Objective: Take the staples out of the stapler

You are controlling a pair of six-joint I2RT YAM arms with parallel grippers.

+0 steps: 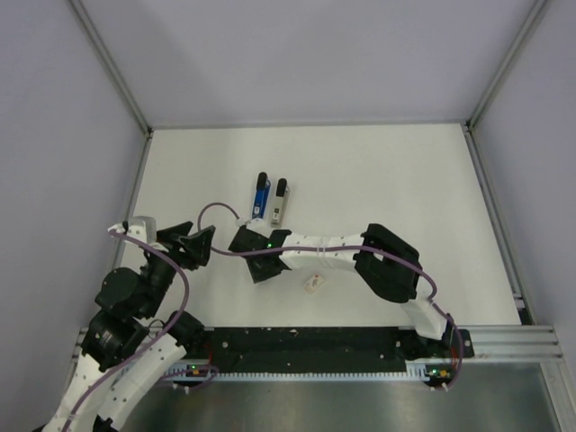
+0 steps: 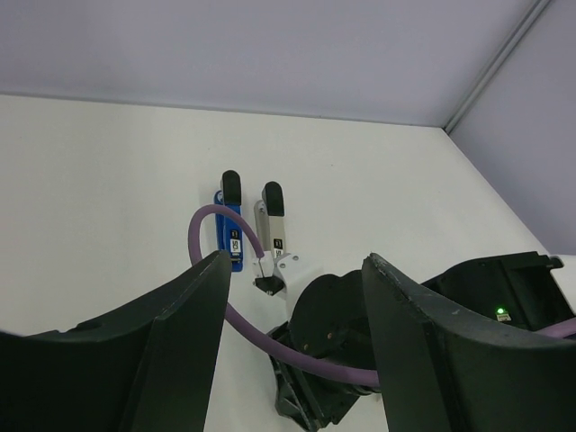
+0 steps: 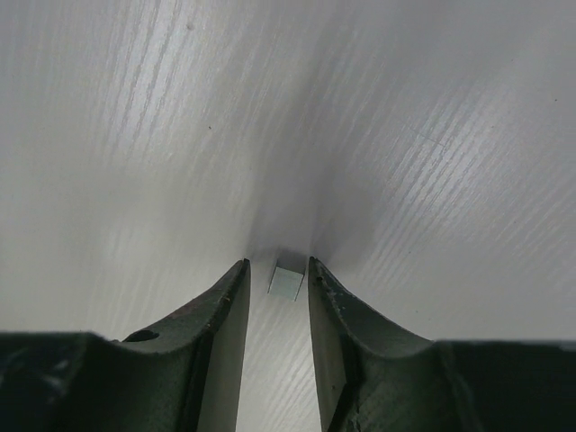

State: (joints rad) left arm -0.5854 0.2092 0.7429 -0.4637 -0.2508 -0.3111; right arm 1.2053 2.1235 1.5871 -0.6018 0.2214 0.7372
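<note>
Left gripper (image 2: 295,263) is held wide apart, empty. Blue stapler (image 1: 260,193) and grey stapler (image 1: 280,200) are laid side by side. Right gripper (image 3: 278,265) is set narrow around the staples (image 3: 286,281), which rest on the table (image 1: 378,180); slight gaps are noted.

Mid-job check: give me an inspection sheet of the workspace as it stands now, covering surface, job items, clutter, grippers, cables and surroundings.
Surface: white table, no spills seen.
Job's things: staples, a tiny grey strip on the table between the right fingertips; blue stapler and white stapler lie side by side.
Clutter: small whitish box beside the right forearm.
Grippers: right gripper low, jaws narrowly apart around the staples; left gripper open, empty.
Cables: purple cable loops out by the right wrist; second purple cable hangs along the left arm.
Surroundings: plain grey walls, aluminium frame posts; nothing else seen.
</note>
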